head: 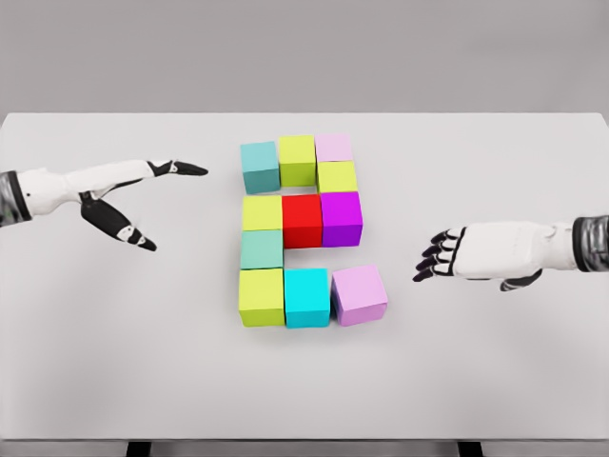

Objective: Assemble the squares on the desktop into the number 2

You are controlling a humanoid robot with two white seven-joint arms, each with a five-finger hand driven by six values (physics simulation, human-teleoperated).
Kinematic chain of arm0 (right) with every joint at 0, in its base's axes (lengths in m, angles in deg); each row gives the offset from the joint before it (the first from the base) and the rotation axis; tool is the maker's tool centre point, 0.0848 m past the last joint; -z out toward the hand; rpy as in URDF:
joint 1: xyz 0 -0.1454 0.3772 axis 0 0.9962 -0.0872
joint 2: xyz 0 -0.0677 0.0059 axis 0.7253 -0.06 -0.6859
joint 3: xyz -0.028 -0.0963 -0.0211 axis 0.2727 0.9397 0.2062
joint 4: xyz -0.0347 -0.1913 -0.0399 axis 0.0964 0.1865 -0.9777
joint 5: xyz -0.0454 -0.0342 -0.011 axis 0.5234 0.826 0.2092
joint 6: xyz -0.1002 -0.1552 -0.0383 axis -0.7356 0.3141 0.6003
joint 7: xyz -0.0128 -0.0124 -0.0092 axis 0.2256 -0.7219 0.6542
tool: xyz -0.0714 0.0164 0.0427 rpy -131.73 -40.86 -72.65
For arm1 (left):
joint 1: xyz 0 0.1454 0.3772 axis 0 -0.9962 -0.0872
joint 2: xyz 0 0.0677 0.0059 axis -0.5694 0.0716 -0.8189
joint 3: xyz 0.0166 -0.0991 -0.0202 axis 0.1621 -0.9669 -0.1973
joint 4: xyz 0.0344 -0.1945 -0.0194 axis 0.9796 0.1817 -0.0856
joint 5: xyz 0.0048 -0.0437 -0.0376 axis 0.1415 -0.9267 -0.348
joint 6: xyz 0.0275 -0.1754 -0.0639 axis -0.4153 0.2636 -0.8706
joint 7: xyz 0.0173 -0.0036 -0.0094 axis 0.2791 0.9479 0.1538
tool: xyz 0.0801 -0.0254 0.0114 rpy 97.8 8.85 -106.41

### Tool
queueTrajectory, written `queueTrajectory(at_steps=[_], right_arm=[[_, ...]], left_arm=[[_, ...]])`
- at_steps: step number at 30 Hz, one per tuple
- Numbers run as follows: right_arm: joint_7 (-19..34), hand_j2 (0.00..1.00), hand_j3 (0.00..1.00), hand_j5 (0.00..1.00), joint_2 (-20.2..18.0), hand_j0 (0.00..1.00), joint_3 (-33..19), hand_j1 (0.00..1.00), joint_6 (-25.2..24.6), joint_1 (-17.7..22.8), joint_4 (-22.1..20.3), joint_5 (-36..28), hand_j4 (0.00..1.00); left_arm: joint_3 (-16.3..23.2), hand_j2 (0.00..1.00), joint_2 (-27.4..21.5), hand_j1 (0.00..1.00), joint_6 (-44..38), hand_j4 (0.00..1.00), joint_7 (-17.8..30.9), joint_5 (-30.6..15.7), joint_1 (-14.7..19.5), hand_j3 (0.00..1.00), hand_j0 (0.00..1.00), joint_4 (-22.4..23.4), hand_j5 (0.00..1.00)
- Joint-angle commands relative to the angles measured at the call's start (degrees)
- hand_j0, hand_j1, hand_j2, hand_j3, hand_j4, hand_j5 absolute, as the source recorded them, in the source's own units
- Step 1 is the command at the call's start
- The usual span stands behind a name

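Now my left hand (133, 200) at frame left, fingers spread, holding nothing. My right hand (476, 252) at right, fingers relaxed, empty. Coloured squares (301, 228) clustered at table (95, 362) centre, lilac square (359, 294) slightly askew at lower right.

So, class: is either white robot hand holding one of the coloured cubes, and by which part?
Nothing is held. The left hand and right hand are both open, apart from the coloured cubes.

Coloured cubes (303, 231) form a 2 — left hand (119, 195) and right hand (481, 252) flank them, fingers spread.
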Motion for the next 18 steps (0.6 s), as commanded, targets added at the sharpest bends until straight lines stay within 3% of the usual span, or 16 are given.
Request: queueTrajectory(at_steps=[1, 8, 18], right_arm=[[-0.02, 1.00, 1.00, 1.00, -1.07, 1.00, 1.22, 1.00, -0.14, 0.00, -1.60, -0.20, 1.00], [-0.02, 1.00, 1.00, 1.00, 2.71, 1.00, 3.15, 1.00, -0.14, 0.00, -1.69, -0.02, 1.00], [-0.02, 1.00, 1.00, 1.00, 4.64, 1.00, 3.86, 1.00, -0.14, -0.44, -1.69, -0.02, 1.00]], left_arm=[[-0.05, 1.00, -0.69, 1.00, 2.03, 1.00, 1.01, -0.69, -0.09, 1.00, 1.00, -0.01, 1.00], [-0.05, 1.00, -0.69, 1.00, 1.77, 1.00, 1.01, -0.78, -0.09, 1.00, 1.00, 0.07, 1.00], [-0.05, 1.00, -0.60, 1.00, 1.77, 1.00, 1.01, -0.69, -0.62, 1.00, 1.00, 0.16, 1.00]])
